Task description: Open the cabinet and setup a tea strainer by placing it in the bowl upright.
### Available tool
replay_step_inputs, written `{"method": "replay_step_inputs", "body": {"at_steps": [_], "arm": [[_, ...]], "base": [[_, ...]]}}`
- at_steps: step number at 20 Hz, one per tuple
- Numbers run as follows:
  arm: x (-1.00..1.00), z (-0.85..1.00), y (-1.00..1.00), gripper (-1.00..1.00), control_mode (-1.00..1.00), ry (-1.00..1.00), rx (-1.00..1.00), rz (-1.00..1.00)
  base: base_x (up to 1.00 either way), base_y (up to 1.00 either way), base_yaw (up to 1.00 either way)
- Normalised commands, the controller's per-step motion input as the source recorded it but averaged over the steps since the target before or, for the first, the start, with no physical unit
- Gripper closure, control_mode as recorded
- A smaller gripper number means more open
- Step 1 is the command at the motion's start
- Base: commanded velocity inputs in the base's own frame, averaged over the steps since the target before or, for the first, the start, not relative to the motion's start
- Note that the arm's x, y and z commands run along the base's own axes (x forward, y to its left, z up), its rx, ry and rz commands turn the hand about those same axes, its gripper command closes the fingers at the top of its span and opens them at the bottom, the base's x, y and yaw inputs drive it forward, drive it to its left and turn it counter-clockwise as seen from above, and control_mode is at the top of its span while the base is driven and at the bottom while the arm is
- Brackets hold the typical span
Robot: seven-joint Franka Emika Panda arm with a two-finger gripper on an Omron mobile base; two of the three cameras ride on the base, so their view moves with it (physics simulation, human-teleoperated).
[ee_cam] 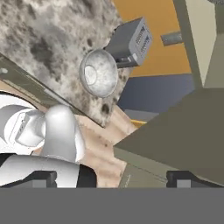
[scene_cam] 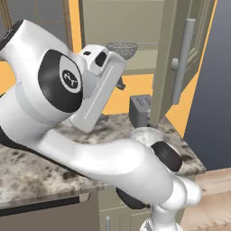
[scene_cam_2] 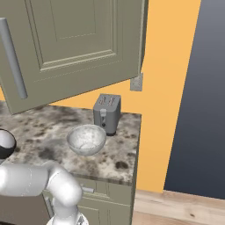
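- The cabinet [scene_cam: 180, 58] is open — its panelled door [scene_cam_2: 74, 48] is swung out over the counter, with the long grey bar handle [scene_cam: 184, 61] on its outer face.
- The tea strainer [scene_cam: 122, 48] sits on the shelf inside the cabinet, near the shelf's front edge, mesh dome down and rim up as far as can be told.
- The bowl [scene_cam_2: 86, 139] stands upright on the speckled counter [scene_cam_2: 39, 132], near its right end and just in front of the small grey toaster [scene_cam_2: 107, 113]. Nothing lies in the bowl.
- The gripper [ee_cam: 109, 177] has its two finger tips spread wide at the bottom of the hand view, with nothing between them. It is raised near the underside of the cabinet and looks back down toward the bowl and toaster.
- Handling, as a judgement: the strainer is likely very light, a thin wire mesh that could dent if squeezed on the dome. The metal rim looks like the stiff part — the best place to pinch, one finger inside and one outside. Its thin handle cannot be made out clearly here.
- Being so light, it could skid on the shelf if nudged before the fingers close.
- It is a little narrower than the bowl, so it should settle inside rim-up if lowered level.
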Motion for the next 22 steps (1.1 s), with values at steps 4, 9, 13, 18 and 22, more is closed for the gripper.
{"method": "replay_step_inputs", "body": {"at_steps": [4,9,13,18,22], "arm": [[0.46,-0.26,-0.12,-1.0,-1.0,0.12,-0.11,-0.04],[0.46,-0.14,-0.26,-1.0,-1.0,0.07,-0.22,-0.06],[0.48,0.0,-0.54,-1.0,-1.0,0.06,-0.21,0.04],[0.07,0.0,-0.58,-1.0,-1.0,-0.01,-0.12,0.07],[0.0,0.0,-0.68,-1.0,-1.0,0.01,-0.26,-0.08]], "base": [[0.0,0.0,0.0],[0.0,0.0,0.0],[0.0,0.0,0.0],[0.0,0.0,0.0],[0.0,0.0,0.0]]}}
